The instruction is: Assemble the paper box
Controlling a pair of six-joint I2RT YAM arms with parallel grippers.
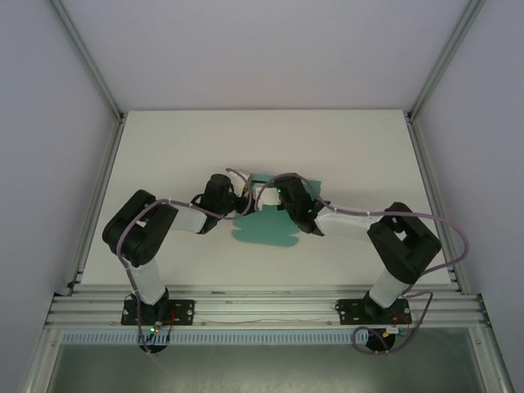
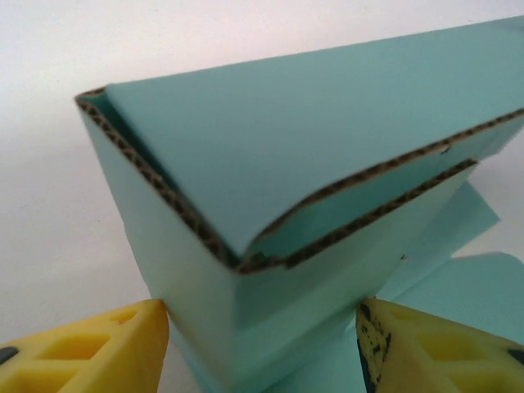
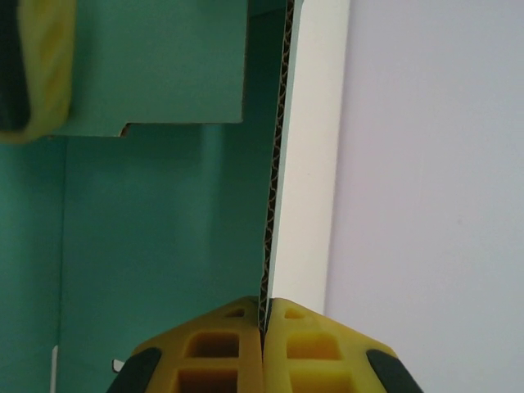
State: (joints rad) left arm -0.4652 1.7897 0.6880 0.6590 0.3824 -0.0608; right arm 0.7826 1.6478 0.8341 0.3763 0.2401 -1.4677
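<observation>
Half folded, seemingly: pinching one paper box (image 1: 264, 229) wall in the closed right gripper (image 3: 264, 323), straddling the folded corner with the half-open left gripper (image 2: 262, 336), grip unclear, needing squeezing next.

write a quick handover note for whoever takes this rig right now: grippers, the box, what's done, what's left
Right gripper: shut, pinching the edge of a raised wall of the teal-green corrugated-card paper box.
Left gripper: fingers either side of a folded-up corner, close against it; a firm grip cannot be told.
Box: middle of the white table, between both arms.
Done: some panels raised and folded.
Left: tabbed flaps lie flat on the table; box not closed.
</observation>
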